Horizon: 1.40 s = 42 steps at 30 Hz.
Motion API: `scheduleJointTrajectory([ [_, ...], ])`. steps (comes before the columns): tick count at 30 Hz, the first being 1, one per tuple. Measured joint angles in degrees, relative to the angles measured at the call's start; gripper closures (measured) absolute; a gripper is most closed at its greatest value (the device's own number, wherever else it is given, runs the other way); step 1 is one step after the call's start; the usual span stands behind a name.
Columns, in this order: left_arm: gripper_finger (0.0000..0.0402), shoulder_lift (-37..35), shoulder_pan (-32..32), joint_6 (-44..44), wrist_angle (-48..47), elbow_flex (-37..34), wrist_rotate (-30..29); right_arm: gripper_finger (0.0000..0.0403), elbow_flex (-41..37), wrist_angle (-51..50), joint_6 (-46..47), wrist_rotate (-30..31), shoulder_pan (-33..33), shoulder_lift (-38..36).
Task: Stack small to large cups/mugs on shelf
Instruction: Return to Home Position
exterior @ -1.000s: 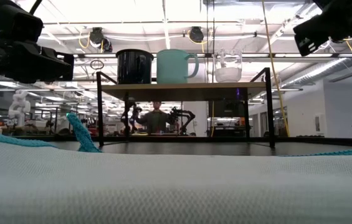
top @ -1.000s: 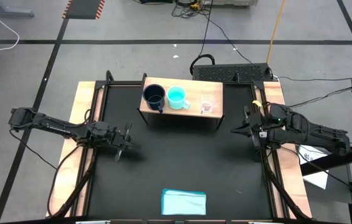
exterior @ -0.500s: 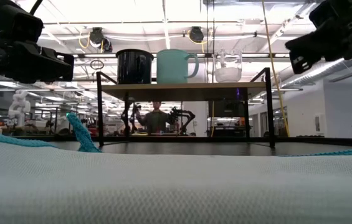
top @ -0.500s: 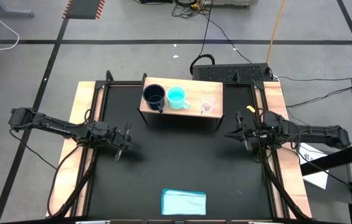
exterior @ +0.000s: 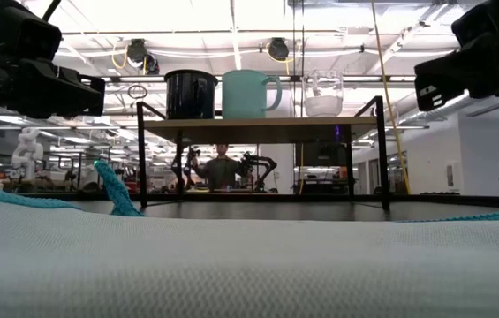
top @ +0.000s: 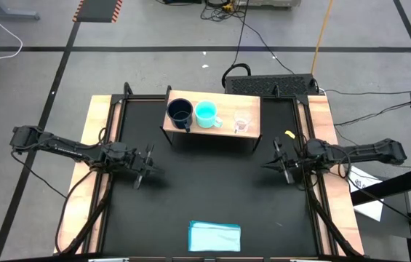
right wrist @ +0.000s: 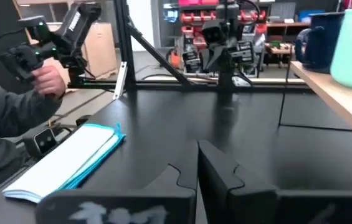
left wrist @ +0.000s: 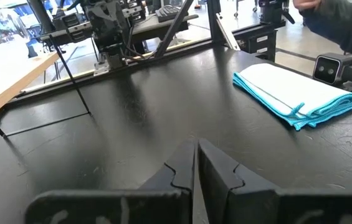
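Shelf (top: 253, 105), table rear: navy mug (top: 180, 112), turquoise mug (top: 206, 113) and glass cup (top: 242, 124) stand side by side.
Left gripper (top: 147, 166) and right gripper (top: 278, 160): above the table on either side, fingers pressed together, empty.
Step, as I judge it: homing.
Next: I draw the arms back, clear of the shelf.

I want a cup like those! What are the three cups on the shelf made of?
The small cup looks like clear glass: light shows through it. The turquoise mug and the dark navy mug look opaque and smooth, probably glazed ceramic, possibly plastic or enamel.
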Motion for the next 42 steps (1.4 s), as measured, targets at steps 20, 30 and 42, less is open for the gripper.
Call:
scheduleJointTrajectory([
  [20, 0.0378, -0.1, 0.0, 5.0, 6.6, 0.0, -0.8, 0.0403, -3.0, 3.3, -2.4, 2.7, 0.8, 0.0],
  [30, 0.0378, -5.3, 0.0, 6.4, 6.8, 0.0, -3.1, 0.0403, -3.0, 4.4, -5.2, 2.7, 0.8, 0.0],
  [42, 0.0383, -11.1, 0.0, 7.2, 7.1, 0.0, -3.1, 0.0403, -3.1, 6.4, -5.7, 2.7, 0.8, 0.0],
])
